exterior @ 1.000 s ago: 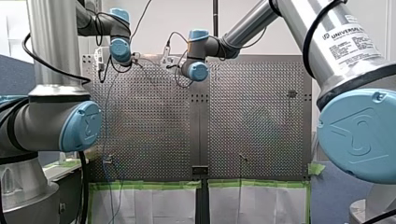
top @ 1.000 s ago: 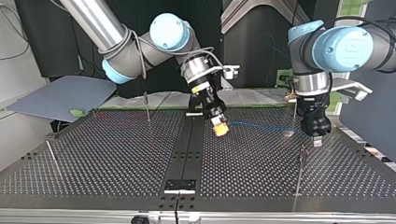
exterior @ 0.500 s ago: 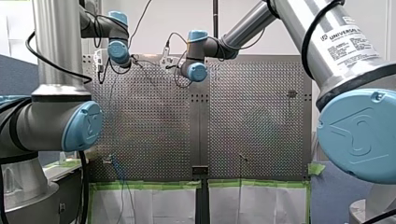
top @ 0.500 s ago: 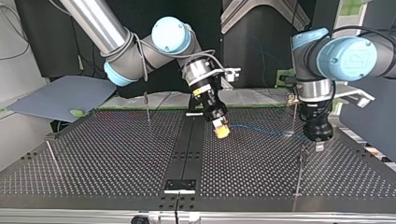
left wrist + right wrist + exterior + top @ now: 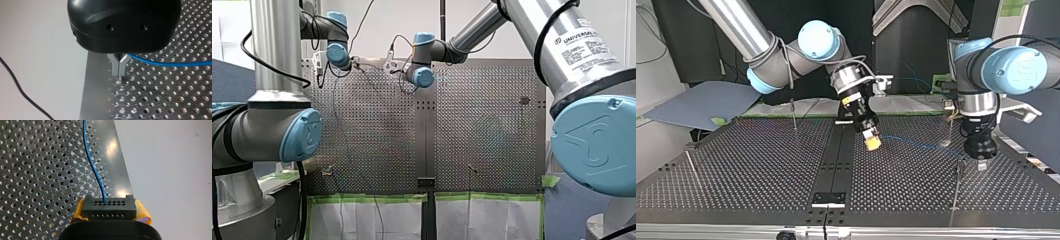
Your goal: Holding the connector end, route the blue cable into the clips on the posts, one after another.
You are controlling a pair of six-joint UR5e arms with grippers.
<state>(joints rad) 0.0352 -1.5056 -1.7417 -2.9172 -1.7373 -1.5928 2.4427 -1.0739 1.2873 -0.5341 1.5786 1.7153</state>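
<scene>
In the right wrist view, my right gripper [image 5: 110,211] is shut on a black connector block [image 5: 109,206], gripped between its yellow pads [image 5: 142,212]. The blue cable [image 5: 92,167] leaves the block and runs ahead over the perforated table [image 5: 37,170]. In the top view, my right gripper [image 5: 871,143] hovers near the table's middle. From there the blue cable [image 5: 916,142] stretches toward my left gripper [image 5: 980,162] at the right. In the left wrist view, my left gripper [image 5: 118,71] has its metal fingers [image 5: 115,67] shut. The blue cable [image 5: 170,64] comes out of their fork.
A thin post [image 5: 956,185] stands just beside my left gripper, and another post [image 5: 951,125] is behind it. Two more posts [image 5: 793,116] [image 5: 691,167] stand on the top view's left half. A black strip [image 5: 836,160] divides the table. A grey board [image 5: 701,102] lies beyond the far left edge.
My left arm has moved toward the top view's right and near edge, drawing the cable with it. In the front view the loose cable has swung right. My right gripper has barely shifted.
</scene>
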